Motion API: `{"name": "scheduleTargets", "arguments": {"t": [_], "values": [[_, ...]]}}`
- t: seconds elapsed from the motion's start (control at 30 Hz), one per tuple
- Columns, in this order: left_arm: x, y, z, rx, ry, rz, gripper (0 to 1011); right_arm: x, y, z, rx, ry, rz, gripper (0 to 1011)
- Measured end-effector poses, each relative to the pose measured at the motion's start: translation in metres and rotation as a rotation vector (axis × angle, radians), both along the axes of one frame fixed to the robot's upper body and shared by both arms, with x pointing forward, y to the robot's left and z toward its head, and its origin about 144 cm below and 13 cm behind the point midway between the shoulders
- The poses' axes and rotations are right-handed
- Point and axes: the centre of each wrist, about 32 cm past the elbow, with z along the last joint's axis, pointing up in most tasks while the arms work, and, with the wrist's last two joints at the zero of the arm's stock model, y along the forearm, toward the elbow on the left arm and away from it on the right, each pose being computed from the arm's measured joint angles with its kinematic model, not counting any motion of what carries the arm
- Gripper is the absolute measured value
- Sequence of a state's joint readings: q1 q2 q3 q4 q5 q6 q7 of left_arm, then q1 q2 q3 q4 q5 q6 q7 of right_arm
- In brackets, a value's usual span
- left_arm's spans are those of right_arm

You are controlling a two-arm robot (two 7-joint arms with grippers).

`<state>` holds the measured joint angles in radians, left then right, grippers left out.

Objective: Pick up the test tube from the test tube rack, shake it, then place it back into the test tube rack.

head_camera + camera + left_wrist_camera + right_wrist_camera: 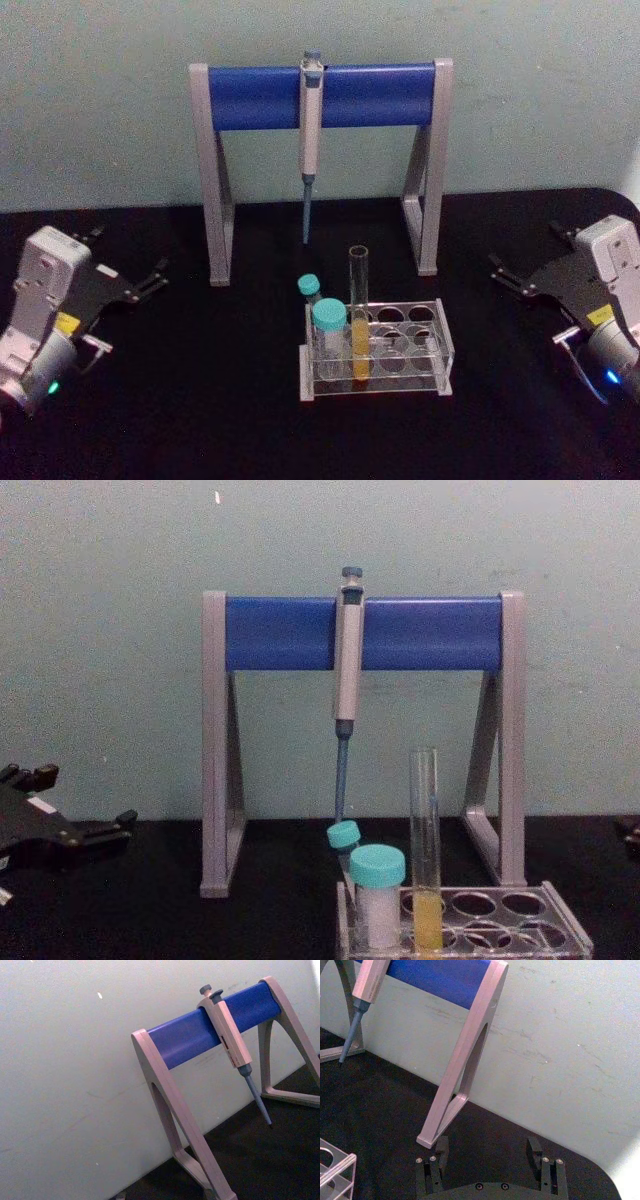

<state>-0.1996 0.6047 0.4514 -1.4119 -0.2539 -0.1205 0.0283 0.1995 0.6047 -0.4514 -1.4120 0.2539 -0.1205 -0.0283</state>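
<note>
The tall, slender clear glass test tube (358, 290) stands upright in the low clear plastic test tube rack (441, 345), in a hole toward the rack's left end. It rises high above the rack's top plate. I judge it to be light, stiff, smooth and easy to break. The fingers should therefore close gently on the bare glass above the plate and above the liquid, where there is free room.

The tube has no cap, and the yellow-orange liquid (360, 352) fills about its lower third, so a strong shake or a tilt could spill it. Just beside the tube, at the rack's left end, stands a short white vial with a teal cap (327, 322), and a second such vial (308, 287) is behind it. A finger coming from that side may touch them. The rack's other holes look empty.

The left gripper (130, 250) is well apart from the rack on its left, with its fingers spread and holding nothing. The right gripper (525, 248) is well apart on the rack's right, also spread and empty.
</note>
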Motion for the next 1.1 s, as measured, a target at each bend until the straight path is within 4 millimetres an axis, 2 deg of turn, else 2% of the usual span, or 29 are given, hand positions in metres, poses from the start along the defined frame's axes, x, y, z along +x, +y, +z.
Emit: {"name": "scheduleTargets", "arguments": {"t": [1.1], "values": [[0.0000, 0.0000, 0.0000, 0.000, 0.000, 0.000, 1001, 0.0000, 0.0000, 0.0000, 0.000, 0.000, 0.000, 1000]]}}
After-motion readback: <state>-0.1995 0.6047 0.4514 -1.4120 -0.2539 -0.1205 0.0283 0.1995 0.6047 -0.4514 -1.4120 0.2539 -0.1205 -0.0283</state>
